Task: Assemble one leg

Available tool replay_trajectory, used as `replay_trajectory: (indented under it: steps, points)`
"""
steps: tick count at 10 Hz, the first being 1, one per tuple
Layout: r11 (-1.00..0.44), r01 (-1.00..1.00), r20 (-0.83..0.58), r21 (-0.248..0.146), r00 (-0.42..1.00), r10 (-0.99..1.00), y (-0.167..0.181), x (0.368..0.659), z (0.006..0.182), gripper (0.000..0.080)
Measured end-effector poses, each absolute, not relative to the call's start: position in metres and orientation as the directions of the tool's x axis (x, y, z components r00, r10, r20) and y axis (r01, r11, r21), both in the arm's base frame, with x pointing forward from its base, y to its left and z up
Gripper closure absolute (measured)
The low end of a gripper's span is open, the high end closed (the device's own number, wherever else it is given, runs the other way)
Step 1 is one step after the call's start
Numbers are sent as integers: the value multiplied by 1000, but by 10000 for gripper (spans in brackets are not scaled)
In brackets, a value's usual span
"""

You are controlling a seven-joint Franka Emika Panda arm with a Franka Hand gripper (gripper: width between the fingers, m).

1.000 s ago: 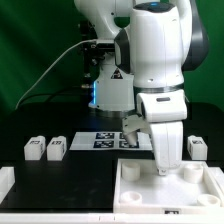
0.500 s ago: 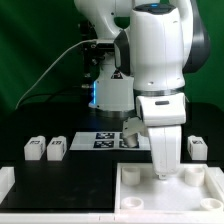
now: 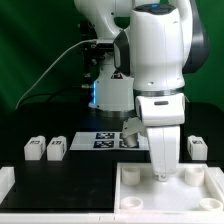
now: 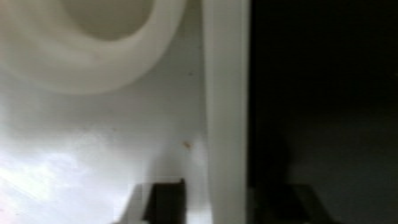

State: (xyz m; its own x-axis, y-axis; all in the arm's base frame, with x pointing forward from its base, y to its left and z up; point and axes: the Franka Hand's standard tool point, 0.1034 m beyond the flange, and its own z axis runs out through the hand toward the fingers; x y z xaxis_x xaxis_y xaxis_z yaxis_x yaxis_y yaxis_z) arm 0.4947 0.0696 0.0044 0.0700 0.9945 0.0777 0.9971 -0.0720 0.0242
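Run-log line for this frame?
gripper: straddling rim of large white square tray-like top, closure unclear | small white tagged block leg: ungrasped, apart from top

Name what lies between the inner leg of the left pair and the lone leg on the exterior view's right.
In the exterior view, the marker board and then the tool lie between the inner leg and the lone leg.

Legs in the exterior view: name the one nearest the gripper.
The lone leg at the exterior view's right, close to the gripper. The other two legs sit side by side far off at that view's left.
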Motion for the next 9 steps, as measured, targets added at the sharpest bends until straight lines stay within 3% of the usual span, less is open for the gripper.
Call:
replay_trajectory:
  steps: [1, 2, 3, 4, 9]
  points:
    - [-72, 997, 78, 24, 70, 995, 70, 495, 4, 452]
    - [-72, 997, 78, 24, 70, 994, 69, 495, 4, 452]
    - [-73, 997, 78, 24, 71, 994, 69, 495, 4, 269]
    - [-73, 997, 78, 24, 71, 994, 69, 495, 4, 188]
    - [-74, 997, 78, 24, 72, 994, 69, 495, 4, 151]
